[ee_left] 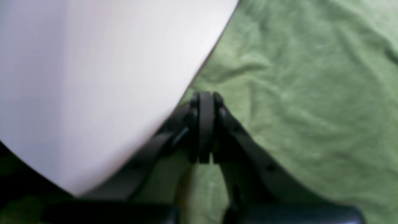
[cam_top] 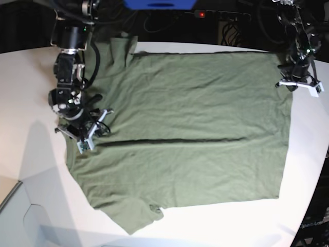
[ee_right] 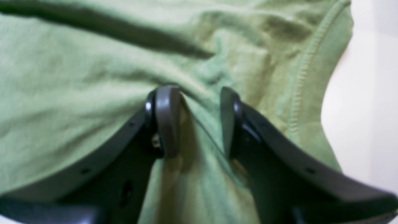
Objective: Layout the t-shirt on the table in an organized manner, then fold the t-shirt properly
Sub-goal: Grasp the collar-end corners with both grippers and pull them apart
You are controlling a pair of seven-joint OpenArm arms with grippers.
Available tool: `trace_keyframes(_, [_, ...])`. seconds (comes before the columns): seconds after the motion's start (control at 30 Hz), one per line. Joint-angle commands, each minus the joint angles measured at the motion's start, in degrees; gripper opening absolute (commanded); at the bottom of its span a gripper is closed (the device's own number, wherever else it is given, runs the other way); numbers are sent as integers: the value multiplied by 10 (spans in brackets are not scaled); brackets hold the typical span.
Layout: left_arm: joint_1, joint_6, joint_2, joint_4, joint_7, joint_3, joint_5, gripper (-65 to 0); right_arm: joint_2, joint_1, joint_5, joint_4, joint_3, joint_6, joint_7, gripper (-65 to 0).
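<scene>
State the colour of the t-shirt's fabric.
Plain olive green, no print; the t-shirt shows best in the base view.

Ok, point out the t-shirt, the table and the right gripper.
t-shirt (cam_top: 195, 118), base view, middle of the body.
table (cam_top: 31, 87), base view, bare white top.
right gripper (ee_right: 196, 121), right wrist view, between the fingertips.

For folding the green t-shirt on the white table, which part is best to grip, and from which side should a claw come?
Probably the neckline of the t-shirt. The right wrist view shows its stitched edge beside the right claw, whose fingers already have a raised fold of cloth between them. The shirt lies flat on the table, so coming from above, at the shirt's outer edge, looks easiest.
</scene>
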Motion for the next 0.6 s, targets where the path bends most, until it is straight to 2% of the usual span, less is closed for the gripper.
trace_keyframes(0.0, [-6, -2, -9, 3, -11, 5, -3, -648, 9, 19, -8, -11, -1, -2, -7, -433])
trace_keyframes(0.1, [-7, -2, -10, -1, -11, 21, -3, -648, 16, 47, -8, -35, -3, -3, -7, -433])
trace_keyframes(0.23, [-8, -2, -10, -4, -16, 47, -3, -649, 16, 60, -8, -14, 0, -3, -7, -433])
trace_keyframes(0.37, [-24, -2, -10, -28, -16, 62, 3, -649, 16, 33, -8, 89, 0, -3, -12, -431])
trace_keyframes(0.57, [-47, -2, -16, -97, -17, 59, 3, -649, 14, -55, -8, 232, 1, -3, -13, -430])
